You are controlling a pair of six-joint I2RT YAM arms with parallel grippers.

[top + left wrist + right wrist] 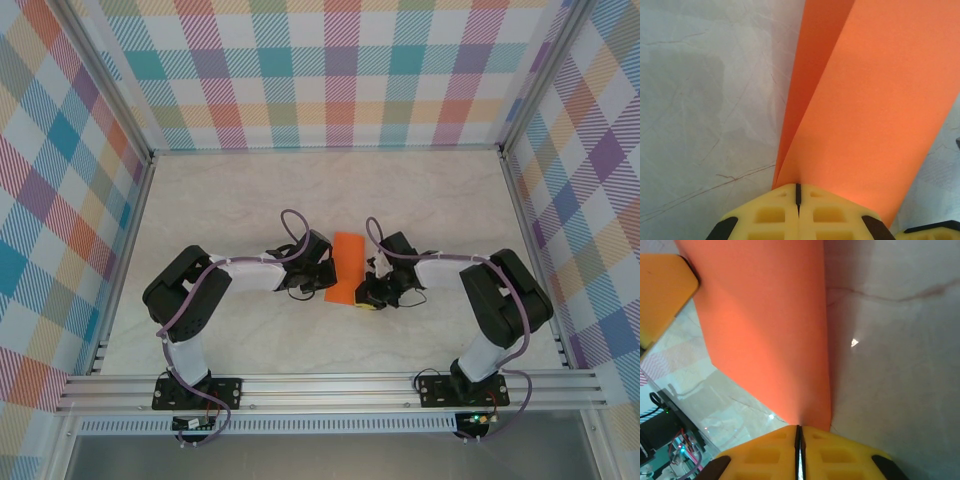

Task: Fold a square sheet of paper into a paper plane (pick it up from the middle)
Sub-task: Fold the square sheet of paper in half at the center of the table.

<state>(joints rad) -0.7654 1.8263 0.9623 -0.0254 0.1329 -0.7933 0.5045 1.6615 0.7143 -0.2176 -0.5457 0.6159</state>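
Note:
The square sheet of paper (349, 262) is bright orange and bent over into two layers, held just above the table's middle between both arms. In the left wrist view the two layers of the sheet (875, 100) fan out ahead of my left gripper (798, 189), which is shut on its left edge. My right gripper (798, 430) is slightly open at the sheet's other side. From above, the left gripper (328, 288) is at the middle of the sheet's left edge and the right gripper (362, 296) at its near right corner. The paper plane is still only this folded sheet.
The pale marble-patterned table (240, 200) is walled by checked panels (330, 70) on three sides, with an aluminium rail (330, 385) along the near edge. A left fingertip (662, 290) shows beside the sheet in the right wrist view.

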